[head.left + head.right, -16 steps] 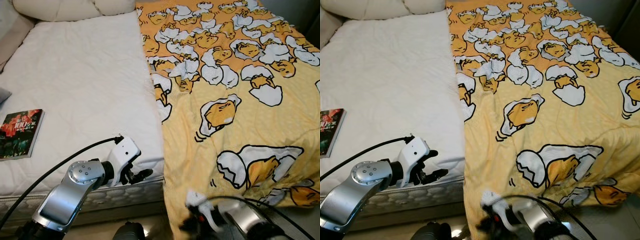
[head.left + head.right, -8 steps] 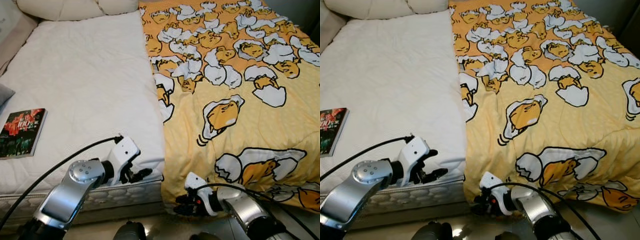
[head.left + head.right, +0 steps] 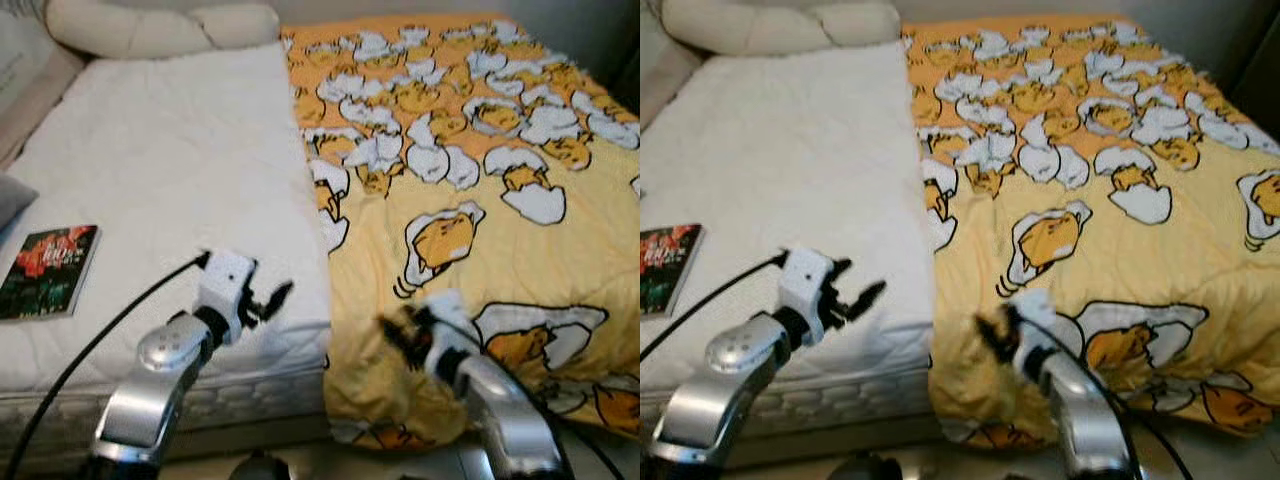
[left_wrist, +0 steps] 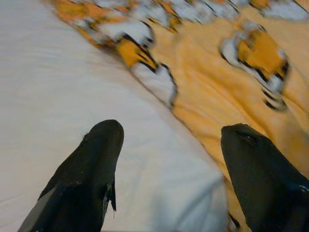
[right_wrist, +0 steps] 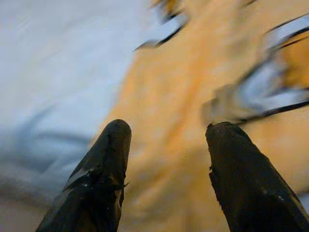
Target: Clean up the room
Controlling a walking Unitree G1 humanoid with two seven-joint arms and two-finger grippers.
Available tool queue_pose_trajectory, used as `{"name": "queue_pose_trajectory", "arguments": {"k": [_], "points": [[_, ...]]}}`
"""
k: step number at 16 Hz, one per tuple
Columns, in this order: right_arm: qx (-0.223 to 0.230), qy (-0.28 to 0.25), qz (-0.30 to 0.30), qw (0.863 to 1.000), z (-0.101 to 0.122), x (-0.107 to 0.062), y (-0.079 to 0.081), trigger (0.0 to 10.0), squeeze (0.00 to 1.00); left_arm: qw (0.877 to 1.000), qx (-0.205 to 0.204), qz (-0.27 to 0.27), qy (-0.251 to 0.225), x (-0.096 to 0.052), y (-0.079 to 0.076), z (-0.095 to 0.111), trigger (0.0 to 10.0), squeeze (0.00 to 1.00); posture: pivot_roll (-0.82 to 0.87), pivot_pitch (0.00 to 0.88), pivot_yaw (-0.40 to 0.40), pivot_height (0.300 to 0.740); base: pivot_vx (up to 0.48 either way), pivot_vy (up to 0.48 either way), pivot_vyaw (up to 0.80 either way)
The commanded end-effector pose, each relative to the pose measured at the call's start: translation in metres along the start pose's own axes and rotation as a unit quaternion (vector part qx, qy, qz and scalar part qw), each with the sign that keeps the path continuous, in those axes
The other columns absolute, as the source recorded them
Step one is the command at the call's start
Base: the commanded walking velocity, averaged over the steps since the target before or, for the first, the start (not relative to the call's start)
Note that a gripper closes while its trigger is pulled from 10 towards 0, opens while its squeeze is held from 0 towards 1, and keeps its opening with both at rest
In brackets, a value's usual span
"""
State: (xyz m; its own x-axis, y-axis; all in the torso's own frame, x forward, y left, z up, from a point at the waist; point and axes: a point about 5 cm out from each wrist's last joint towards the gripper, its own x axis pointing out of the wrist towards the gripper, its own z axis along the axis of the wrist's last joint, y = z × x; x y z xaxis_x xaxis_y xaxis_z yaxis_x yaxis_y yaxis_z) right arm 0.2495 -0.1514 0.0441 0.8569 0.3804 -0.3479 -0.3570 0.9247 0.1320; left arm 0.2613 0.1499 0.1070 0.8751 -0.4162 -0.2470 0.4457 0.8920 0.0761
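Note:
A yellow blanket (image 3: 480, 220) printed with egg characters covers the right half of the bed, and its left edge (image 3: 325, 230) runs down the middle. Bare white mattress (image 3: 160, 180) forms the left half. My left gripper (image 3: 265, 298) hovers open over the mattress's front corner, next to the blanket's edge; in the left wrist view its fingers (image 4: 91, 169) stand wide apart over white sheet and yellow cloth. My right gripper (image 3: 395, 330) is open above the blanket's front part, with yellow cloth between its spread fingers (image 5: 241, 169). The blanket bunches at the front corner (image 3: 385, 400).
A dark book (image 3: 48, 270) with red print lies on the mattress at the left. White pillows (image 3: 150, 25) sit at the head of the bed. A grey item (image 3: 10, 195) pokes in at the left edge. The bed's front side (image 3: 250, 400) drops to the floor.
Both arms rose. My right gripper came up from below the blanket's hanging front edge to over the blanket. The left gripper lifted from the mattress side to above its corner.

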Motion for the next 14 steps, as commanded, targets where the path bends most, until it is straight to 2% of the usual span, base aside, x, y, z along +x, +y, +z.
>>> {"name": "queue_pose_trajectory", "arguments": {"k": [1,3,5,7,11,13,14], "points": [[-0.007,-0.031,-0.051,0.998,0.013,-0.007,-0.006,10.0,0.0,0.999,-0.004,0.041,-0.016,-0.004,0.004,0.003,10.0,0.0,-0.03,0.0,0.052,0.74,0.0,0.0,0.0],[-0.016,-0.046,-0.08,0.996,0.023,-0.018,-0.006,10.0,0.0,0.995,-0.032,0.088,-0.024,-0.009,0.01,0.004,10.0,0.0,-0.03,0.0,0.046,0.74,0.0,0.0,0.0],[0.003,-0.072,-0.095,0.993,0.036,-0.023,-0.005,10.0,0.0,0.993,-0.032,0.107,-0.032,-0.016,0.014,0.005,10.0,0.0,-0.02,0.0,0.039,0.74,0.0,0.0,0.0],[-0.045,-0.087,-0.092,0.991,0.047,-0.021,0.0,10.0,0.0,0.992,-0.032,0.116,-0.033,-0.019,0.015,0.007,10.0,0.0,-0.02,0.0,0.034,0.74,0.0,0.0,0.0],[-0.047,-0.083,-0.077,0.992,0.052,-0.018,0.003,10.0,0.0,0.991,-0.034,0.127,-0.036,-0.024,0.009,0.01,10.0,0.0,-0.01,0.0,0.027,0.74,0.0,-0.458,0.8],[-0.047,-0.082,-0.077,0.992,0.052,-0.019,0.002,10.0,0.0,0.99,-0.036,0.135,-0.037,-0.026,0.011,0.011,10.0,0.0,-0.01,0.0,0.023,0.74,0.0,-0.48,0.8],[-0.032,-0.085,-0.084,0.992,0.051,-0.021,0.0,10.0,0.0,0.99,-0.049,0.128,-0.036,-0.026,0.011,0.011,10.0,0.0,-0.01,0.0,0.021,0.74,0.0,0.0,0.0]]}}
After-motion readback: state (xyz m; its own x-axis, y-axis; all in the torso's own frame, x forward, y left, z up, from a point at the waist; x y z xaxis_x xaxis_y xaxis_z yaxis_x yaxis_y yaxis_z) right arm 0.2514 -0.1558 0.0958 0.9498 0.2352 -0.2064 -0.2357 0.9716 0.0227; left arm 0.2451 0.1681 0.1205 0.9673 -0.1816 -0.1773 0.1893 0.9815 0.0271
